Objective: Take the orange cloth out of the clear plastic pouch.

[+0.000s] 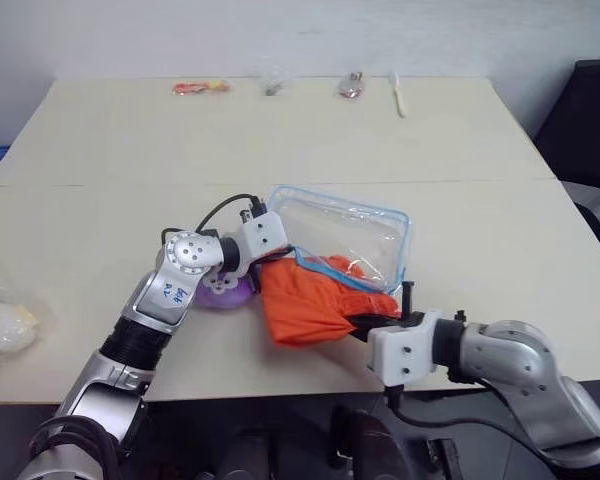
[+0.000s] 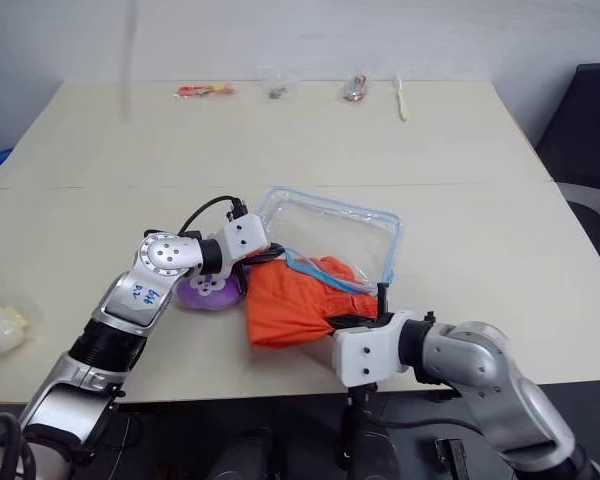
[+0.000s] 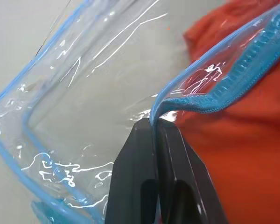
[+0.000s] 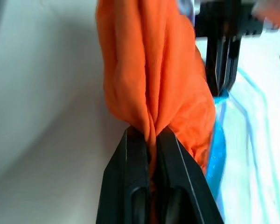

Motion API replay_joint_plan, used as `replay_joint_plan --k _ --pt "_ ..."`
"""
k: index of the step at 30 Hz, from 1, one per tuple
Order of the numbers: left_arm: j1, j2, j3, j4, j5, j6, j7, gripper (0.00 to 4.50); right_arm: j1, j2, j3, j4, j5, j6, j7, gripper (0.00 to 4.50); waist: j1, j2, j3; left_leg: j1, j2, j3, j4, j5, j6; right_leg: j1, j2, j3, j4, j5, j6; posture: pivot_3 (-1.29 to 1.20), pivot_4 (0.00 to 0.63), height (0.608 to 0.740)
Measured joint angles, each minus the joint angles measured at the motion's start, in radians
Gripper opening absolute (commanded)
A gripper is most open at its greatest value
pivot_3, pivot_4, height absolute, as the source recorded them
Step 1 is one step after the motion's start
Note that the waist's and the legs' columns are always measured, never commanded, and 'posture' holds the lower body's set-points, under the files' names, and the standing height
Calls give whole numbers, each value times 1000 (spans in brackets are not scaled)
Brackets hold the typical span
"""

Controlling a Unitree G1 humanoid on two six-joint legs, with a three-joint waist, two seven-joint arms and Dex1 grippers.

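Black fingers [image 4: 130, 158] of the right gripper [image 4: 148, 135] were pinched tight on a gathered fold of the orange cloth [image 1: 310, 300] near the table's front edge, and most of the cloth lay bunched outside the clear plastic pouch [image 1: 345, 235], with one end reaching into its open mouth. Just beyond, the left gripper [image 3: 154, 122] was clamped on the pouch's light blue zipper edge, its fingers closed with the edging between them. A small purple plush toy [image 1: 225, 292] sat touching the left arm, just beside the cloth. Both things rested on a pale beige table [image 1: 130, 150] made of two tops butted together, a seam running across. Along the far edge lay a red and yellow packet [image 1: 200, 88], small clear packets [image 1: 272, 78] and a white utensil [image 1: 397, 95]. Behind stood a plain light wall, with a dark chair [image 1: 585, 120] at the right.
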Motion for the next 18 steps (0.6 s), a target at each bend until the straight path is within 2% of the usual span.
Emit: replay_joint_plan --k 6,9,12,15,18 --pt "-22 -26 -2 44 23 -20 8 0 18 -34 -92 -84 223 126 58 14 1 0 0 0 0 -1 1 0 0 0 0 0 0 0 0 0 150 740" --pt "-40 -25 -3 67 34 -36 9 0 7 -59 -203 -139 391 239 69 14 1 0 0 0 0 0 1 0 0 0 0 0 1 0 0 0 150 740" --pt "-42 -13 1 77 40 -40 9 0 -24 -126 -372 -162 581 364 77 14 2 0 0 0 0 -1 1 0 1 0 -1 0 0 0 0 0 150 740" --pt "-37 -1 17 74 31 -29 -2 683 -43 -233 -580 -145 787 493 98 0 3 0 0 0 0 -1 1 0 1 0 -1 0 0 0 0 0 150 740" --pt "-8 18 53 27 -14 24 -43 1600 -50 -327 -750 -95 940 595 121 0 2 -1 0 0 0 -1 1 0 1 1 -1 0 0 0 0 0 150 740"
